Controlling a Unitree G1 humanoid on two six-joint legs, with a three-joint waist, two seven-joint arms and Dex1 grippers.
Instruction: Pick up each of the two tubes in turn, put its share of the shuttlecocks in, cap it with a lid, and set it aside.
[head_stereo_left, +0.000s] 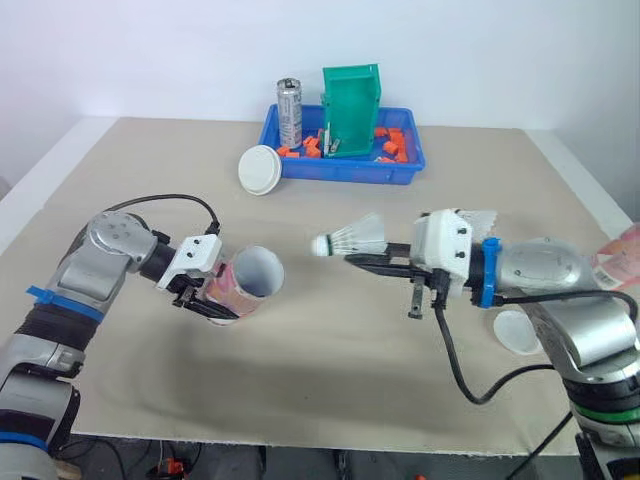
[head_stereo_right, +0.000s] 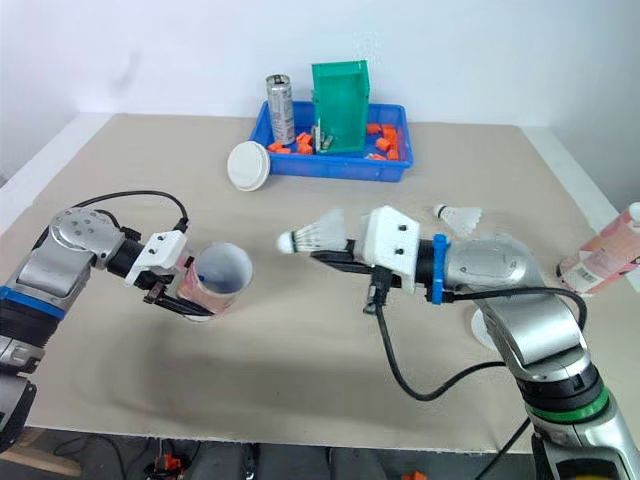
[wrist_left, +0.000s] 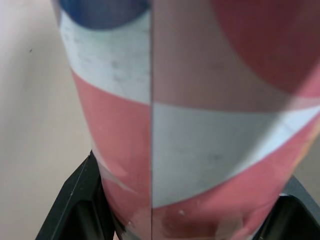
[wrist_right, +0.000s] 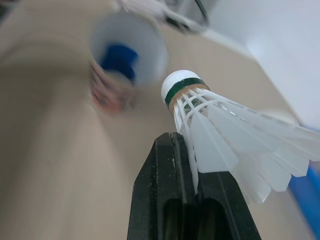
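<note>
While the left gripper (head_stereo_left: 212, 300) clamps its two black fingers on the sides of a red, pink and white tube (head_stereo_left: 250, 280), that tube is held tilted just above the table (head_stereo_left: 330, 400) with its open mouth turned toward the other arm. From the right wrist view, something blue sits deep inside it; what it is cannot be told. Facing the mouth but apart from it, the right gripper (head_stereo_left: 360, 258) has its fingers pressed together on the white skirt of a shuttlecock (head_stereo_left: 355, 237), whose green-banded cork tip points at the tube.

Just beside the right arm, a white round lid (head_stereo_left: 512, 333) lies flat on the table, partly hidden by the arm. Behind that arm lies a second shuttlecock (head_stereo_right: 460, 215), on its side. At the table's right edge a second tube (head_stereo_right: 605, 255) lies tilted; its contents cannot be seen.

Farther back, a second lid (head_stereo_left: 260, 168) leans against the left end of a blue tray (head_stereo_left: 345, 172). Inside the tray are scattered orange pieces (head_stereo_left: 395, 145), too many and too small to count, one green bin (head_stereo_left: 352, 105) standing on end, and one metal can (head_stereo_left: 290, 110) upright in the left corner.

That makes two tubes, two shuttlecocks and two lids.
</note>
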